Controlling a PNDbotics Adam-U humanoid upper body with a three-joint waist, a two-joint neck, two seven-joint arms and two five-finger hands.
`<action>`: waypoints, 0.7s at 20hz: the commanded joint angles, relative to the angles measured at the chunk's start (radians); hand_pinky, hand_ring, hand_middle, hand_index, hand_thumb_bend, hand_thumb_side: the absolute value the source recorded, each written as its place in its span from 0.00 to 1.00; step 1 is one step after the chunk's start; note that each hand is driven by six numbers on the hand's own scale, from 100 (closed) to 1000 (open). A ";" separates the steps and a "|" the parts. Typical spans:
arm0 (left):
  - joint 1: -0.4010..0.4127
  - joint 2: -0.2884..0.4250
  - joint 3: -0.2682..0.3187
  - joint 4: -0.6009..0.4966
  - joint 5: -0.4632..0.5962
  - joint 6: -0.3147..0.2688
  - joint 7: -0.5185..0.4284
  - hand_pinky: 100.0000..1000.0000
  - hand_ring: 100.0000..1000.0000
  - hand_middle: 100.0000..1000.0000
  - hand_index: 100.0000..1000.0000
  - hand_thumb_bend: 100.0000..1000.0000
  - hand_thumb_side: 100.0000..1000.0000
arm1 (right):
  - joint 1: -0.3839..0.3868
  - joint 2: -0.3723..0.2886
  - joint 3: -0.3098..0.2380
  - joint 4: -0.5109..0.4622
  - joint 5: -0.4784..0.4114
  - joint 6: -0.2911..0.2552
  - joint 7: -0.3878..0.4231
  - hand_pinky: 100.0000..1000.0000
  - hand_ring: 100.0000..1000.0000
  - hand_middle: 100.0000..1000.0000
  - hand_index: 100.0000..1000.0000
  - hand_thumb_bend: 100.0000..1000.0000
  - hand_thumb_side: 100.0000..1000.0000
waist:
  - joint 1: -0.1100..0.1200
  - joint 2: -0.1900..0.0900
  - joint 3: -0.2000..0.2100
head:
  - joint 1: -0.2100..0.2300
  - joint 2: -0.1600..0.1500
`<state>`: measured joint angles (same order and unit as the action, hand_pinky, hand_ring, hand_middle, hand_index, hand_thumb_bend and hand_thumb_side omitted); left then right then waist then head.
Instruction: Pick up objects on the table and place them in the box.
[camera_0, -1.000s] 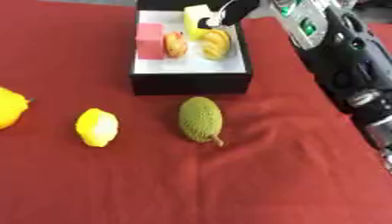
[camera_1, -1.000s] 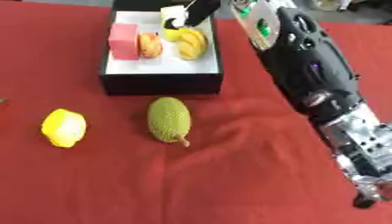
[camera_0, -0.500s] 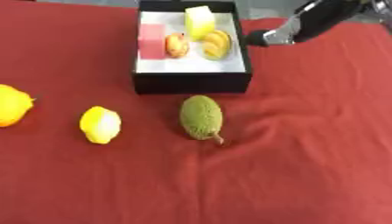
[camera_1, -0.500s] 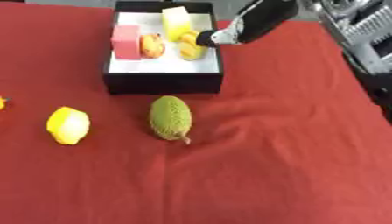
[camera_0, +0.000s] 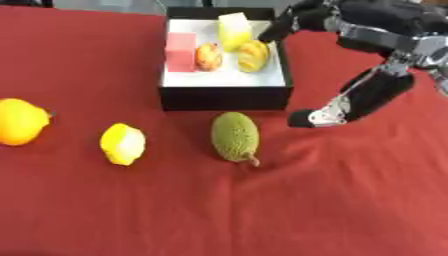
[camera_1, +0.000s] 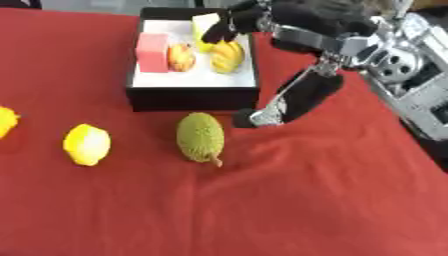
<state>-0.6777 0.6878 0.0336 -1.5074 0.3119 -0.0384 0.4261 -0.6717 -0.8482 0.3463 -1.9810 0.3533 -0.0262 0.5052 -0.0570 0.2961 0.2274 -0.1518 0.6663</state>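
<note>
A bumpy green fruit lies on the red cloth just in front of the black box. Left of it are a lemon and an orange-yellow fruit at the view's left edge. Inside the box lie a pink block, a small orange fruit, a yellow block and a banana. My right hand is open and holds nothing. One finger hangs above the cloth right of the green fruit, while others stretch over the box's far right corner. The left hand does not show.
The red cloth covers the whole table. My right forearm comes in from the right edge. The box stands at the back middle.
My right hand has moved from above the box's right side. One finger now hangs above the cloth by the box's front right corner, close to the green fruit.
</note>
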 joint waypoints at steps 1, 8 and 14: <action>-0.010 0.039 0.008 -0.006 0.000 -0.001 -0.003 0.74 0.85 0.78 0.84 0.54 0.58 | 0.007 0.008 0.009 -0.019 0.041 0.015 0.019 0.79 0.78 0.76 0.87 0.53 0.25 | 0.008 -0.025 0.000 | 0.004 0.003; -0.010 0.035 0.006 -0.005 0.003 -0.001 -0.007 0.74 0.85 0.78 0.84 0.53 0.59 | 0.027 0.050 0.039 -0.019 0.129 0.060 0.024 0.78 0.76 0.74 0.83 0.51 0.21 | 0.010 -0.020 0.000 | 0.001 0.008; -0.011 0.034 0.004 -0.007 0.003 -0.001 -0.010 0.74 0.85 0.78 0.84 0.53 0.59 | 0.043 0.094 0.066 -0.001 0.206 0.113 0.024 0.76 0.75 0.72 0.81 0.49 0.17 | 0.012 -0.017 0.005 | -0.004 0.006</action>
<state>-0.6774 0.6878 0.0329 -1.5024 0.3141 -0.0390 0.4195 -0.6224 -0.7494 0.4154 -1.9785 0.5407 0.0746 0.5313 -0.0517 0.2966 0.2299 -0.1525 0.6751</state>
